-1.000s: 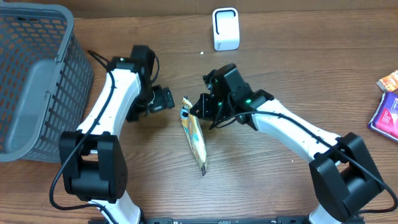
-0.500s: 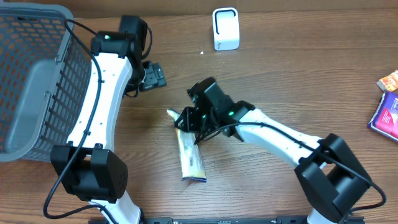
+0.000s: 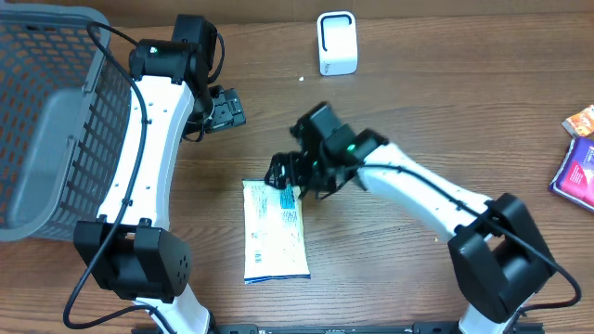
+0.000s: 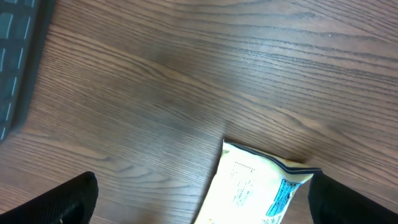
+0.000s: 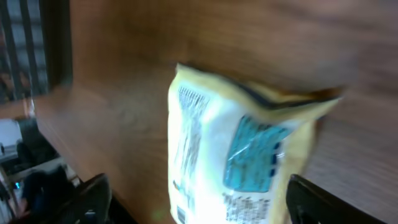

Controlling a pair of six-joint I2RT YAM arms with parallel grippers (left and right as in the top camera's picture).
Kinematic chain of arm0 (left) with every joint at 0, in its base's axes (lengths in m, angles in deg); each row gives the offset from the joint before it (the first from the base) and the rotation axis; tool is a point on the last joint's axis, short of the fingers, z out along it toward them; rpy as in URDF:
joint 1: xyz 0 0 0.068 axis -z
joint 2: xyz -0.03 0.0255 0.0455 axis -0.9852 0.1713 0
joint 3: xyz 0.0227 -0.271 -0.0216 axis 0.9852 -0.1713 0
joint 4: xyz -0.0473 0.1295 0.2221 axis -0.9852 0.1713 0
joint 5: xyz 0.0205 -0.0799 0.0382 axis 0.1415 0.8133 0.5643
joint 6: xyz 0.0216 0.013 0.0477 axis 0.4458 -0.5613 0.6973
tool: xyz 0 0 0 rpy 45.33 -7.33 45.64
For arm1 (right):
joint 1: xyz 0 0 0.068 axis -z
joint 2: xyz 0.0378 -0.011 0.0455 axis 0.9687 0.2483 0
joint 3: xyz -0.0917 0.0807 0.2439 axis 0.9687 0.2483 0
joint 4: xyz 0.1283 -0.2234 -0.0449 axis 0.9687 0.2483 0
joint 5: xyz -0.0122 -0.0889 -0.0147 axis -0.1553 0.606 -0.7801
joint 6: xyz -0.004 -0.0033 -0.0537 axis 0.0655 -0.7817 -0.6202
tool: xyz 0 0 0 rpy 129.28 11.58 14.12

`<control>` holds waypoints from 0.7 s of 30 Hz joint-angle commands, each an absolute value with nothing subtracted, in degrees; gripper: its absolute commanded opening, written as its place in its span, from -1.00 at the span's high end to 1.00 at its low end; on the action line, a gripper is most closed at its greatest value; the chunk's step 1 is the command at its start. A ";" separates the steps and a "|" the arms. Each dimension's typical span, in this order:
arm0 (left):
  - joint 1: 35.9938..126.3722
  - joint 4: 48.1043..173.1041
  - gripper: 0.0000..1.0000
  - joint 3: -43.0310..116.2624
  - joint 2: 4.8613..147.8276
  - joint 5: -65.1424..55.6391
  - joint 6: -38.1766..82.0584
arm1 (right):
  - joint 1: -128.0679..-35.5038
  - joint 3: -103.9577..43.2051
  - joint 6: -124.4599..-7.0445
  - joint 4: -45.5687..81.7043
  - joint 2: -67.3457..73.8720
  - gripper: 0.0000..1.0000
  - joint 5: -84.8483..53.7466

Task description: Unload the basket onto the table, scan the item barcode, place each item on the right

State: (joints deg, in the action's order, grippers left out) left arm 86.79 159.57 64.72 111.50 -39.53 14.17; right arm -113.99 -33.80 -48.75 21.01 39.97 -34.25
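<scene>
The flat white-and-yellow plastic packet [image 5: 236, 155] was blurred ahead of the right tool [image 5: 208, 205], its print unreadable; ahead of the left tool [image 4: 202, 199], the view's bottom edge cut it off.

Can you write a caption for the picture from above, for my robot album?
Right pincer open over the end of a packet lying flat on the table, scanner beyond.

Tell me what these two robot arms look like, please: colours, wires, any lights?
Both arms match: the left arm and right arm have smooth white links joined by chunky black joints and black bases. A thin black cable runs along each. Each ends in a black two-finger gripper, left gripper and right gripper. A small green light glows near the right wrist.
</scene>
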 commanded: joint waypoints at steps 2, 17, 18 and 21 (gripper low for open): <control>86.90 159.73 -1.00 65.60 111.85 -40.23 13.12 | -112.70 -32.75 -51.65 21.73 39.99 -0.95 -34.05; 86.90 159.27 -0.99 64.66 111.85 -38.52 13.14 | -113.86 -27.22 -50.54 9.16 47.25 -0.14 -37.40; 86.90 159.09 -1.00 64.33 111.89 -38.00 13.14 | -113.86 -27.22 -49.73 9.18 47.60 -0.13 -36.11; 86.92 158.63 -1.00 63.15 112.11 -36.75 13.17 | -113.36 -27.22 -47.94 9.20 48.34 -0.14 -33.33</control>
